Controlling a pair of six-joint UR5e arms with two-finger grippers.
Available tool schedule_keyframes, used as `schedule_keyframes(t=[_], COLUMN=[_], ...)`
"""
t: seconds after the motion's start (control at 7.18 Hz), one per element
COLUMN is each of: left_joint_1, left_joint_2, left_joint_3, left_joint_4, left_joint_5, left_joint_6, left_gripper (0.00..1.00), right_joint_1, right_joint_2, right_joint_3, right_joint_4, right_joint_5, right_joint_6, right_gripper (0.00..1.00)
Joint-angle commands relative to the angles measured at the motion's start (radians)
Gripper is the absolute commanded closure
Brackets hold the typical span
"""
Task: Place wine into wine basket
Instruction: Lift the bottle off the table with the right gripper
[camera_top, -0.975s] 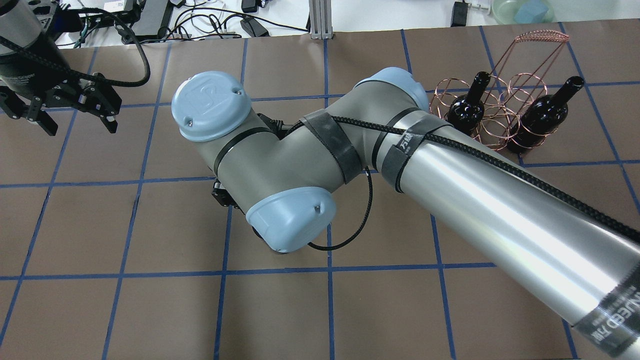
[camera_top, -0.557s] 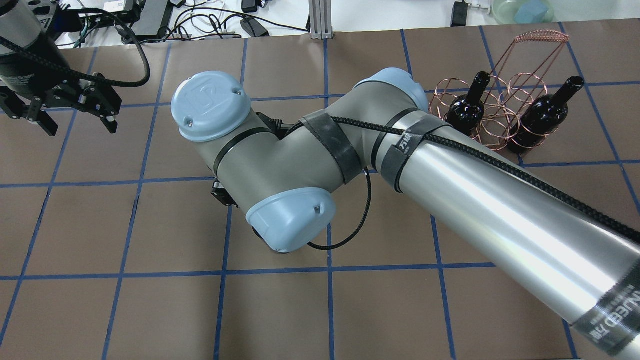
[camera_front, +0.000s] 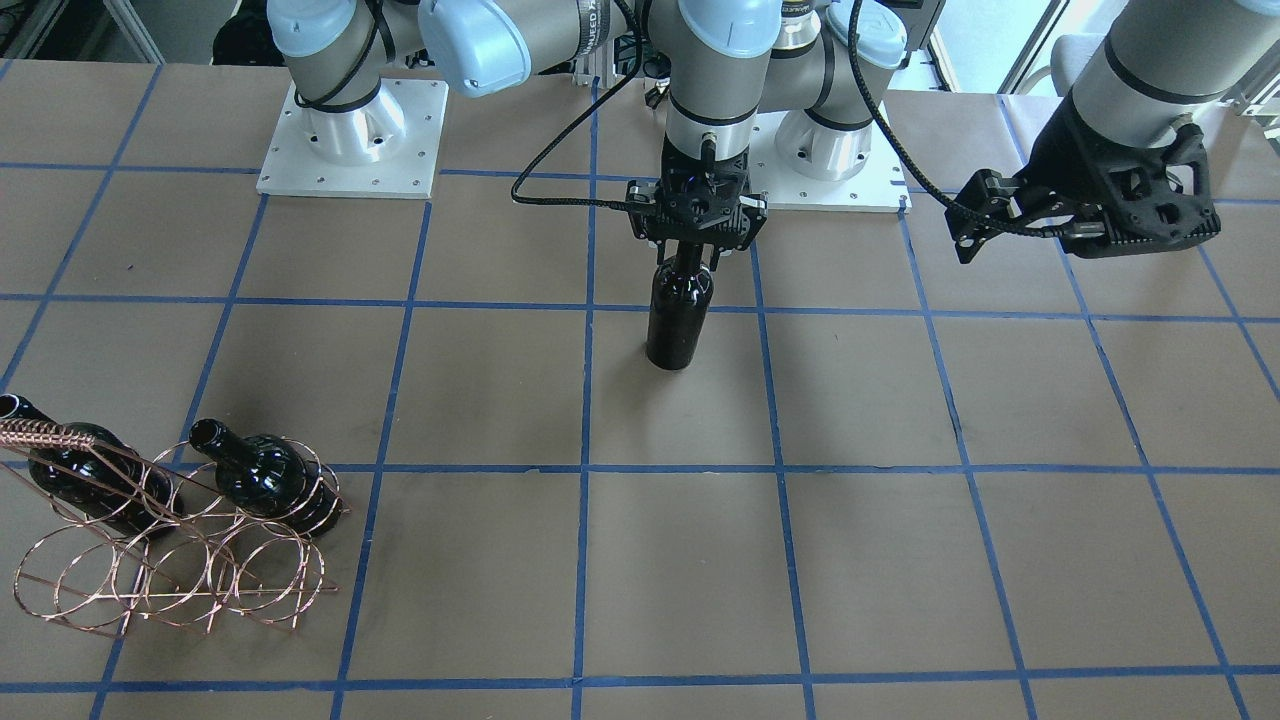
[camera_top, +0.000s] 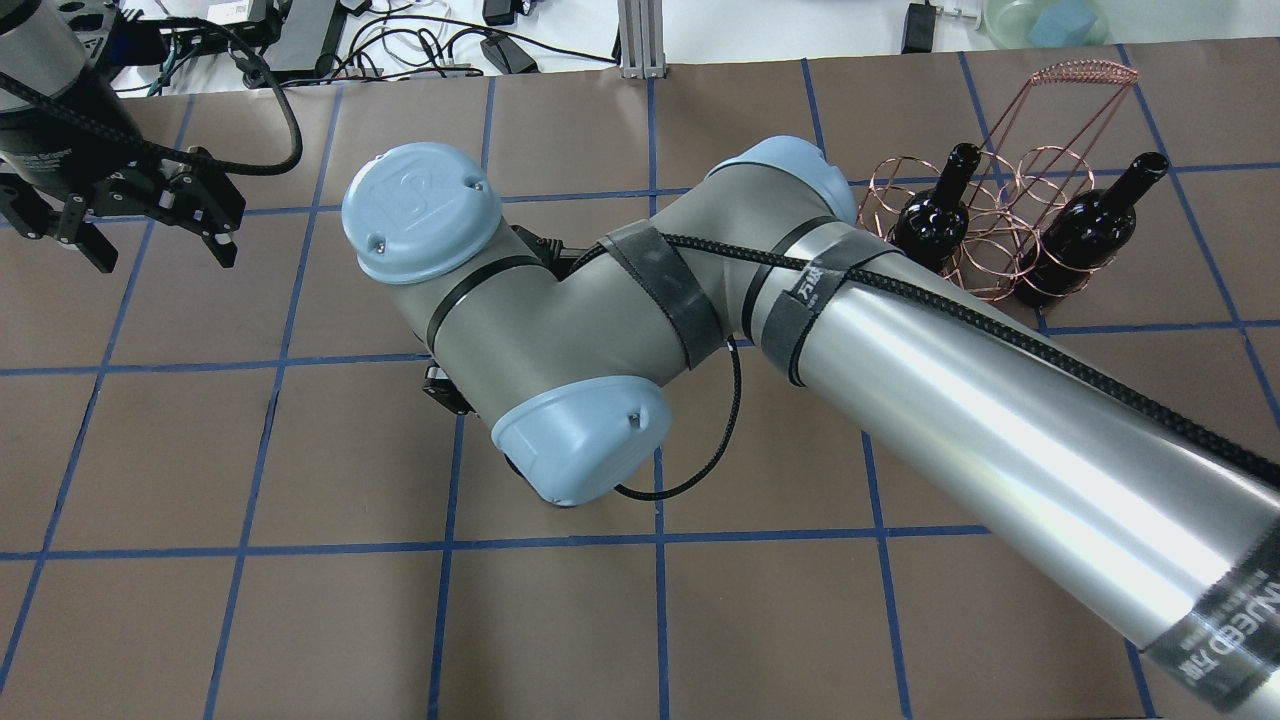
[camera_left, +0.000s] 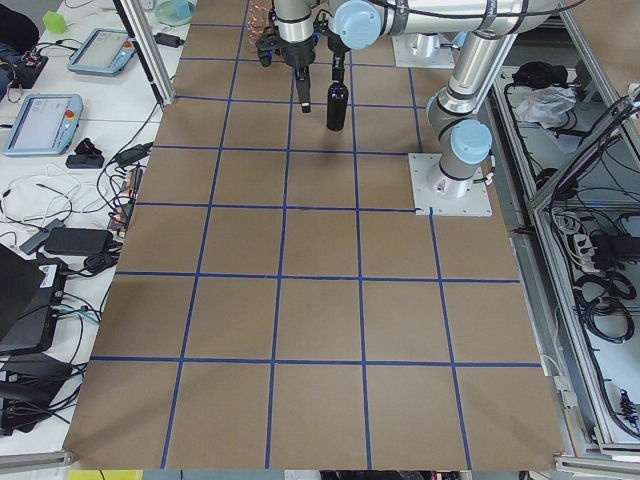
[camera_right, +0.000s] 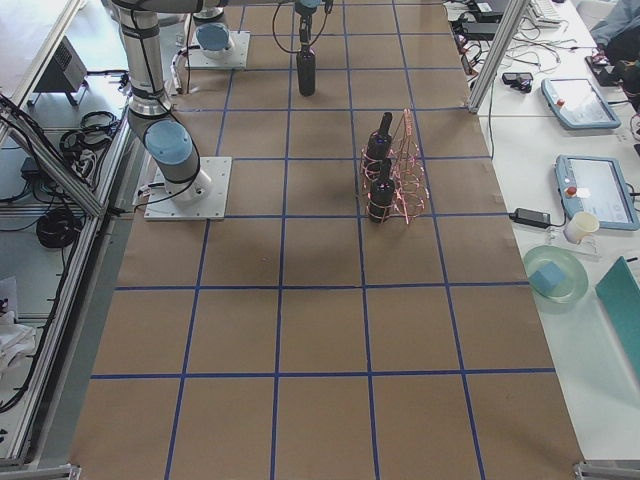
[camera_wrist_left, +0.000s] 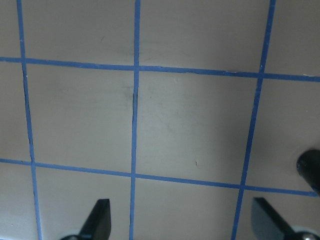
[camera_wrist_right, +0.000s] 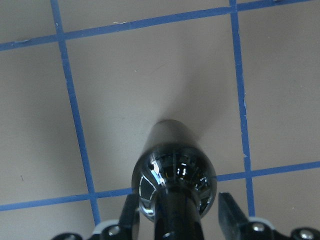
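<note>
Glossy black glass marks out the wine bottle (camera_front: 680, 315), which stands upright on the brown worktop (camera_front: 900, 580) just above the middle of the front-facing view, well apart from the basket (camera_front: 160, 580) at the lower left. The right gripper (camera_front: 690, 250) comes straight down over the bottle's top. In its wrist view the fingers (camera_wrist_right: 229, 212) stand on either side of the neck with a sliver of worktop showing on each side, so I judge the jaws parted and not yet clamped. Taking the slim neck from above probably makes sense because the body looks too wide for the jaws, and a hanging bottle can be lowered base-first into a hoop. The basket holds two other bottles (camera_front: 262, 478), leaning with their necks up, and the front hoops are free for this one. The left gripper (camera_top: 158, 245) hangs spread wide and empty in the upper left of the overhead view, likely parked out of the way. Compared with the overhead pictures of a second ago almost nothing has changed: the right arm (camera_top: 1000, 400) covers the same middle stretch, hiding bottle and gripper there, the left gripper keeps its place, and the basket's bottles lie as they did.
</note>
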Motion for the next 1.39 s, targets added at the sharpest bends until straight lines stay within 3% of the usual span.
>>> schedule_keyframes(t=[0.0,0.98,1.25], left_joint_1=[0.0,0.0,0.0], left_joint_2=[0.0,0.0,0.002], left_joint_3=[-0.001,-0.001,-0.003], left_joint_4=[0.0,0.0,-0.002], left_joint_5=[-0.001,-0.001,0.0], left_joint_6=[0.0,0.0,0.0], left_gripper=[0.0,0.0,0.0], right_joint_1=[0.002,0.002,-0.016], right_joint_2=[-0.001,-0.002,-0.04], right_joint_3=[0.0,0.0,-0.011], right_joint_4=[0.005,0.004,0.005], right_joint_5=[0.01,0.035,0.026], right_joint_6=[0.002,-0.011,-0.017], right_gripper=[0.37,0.82,0.88])
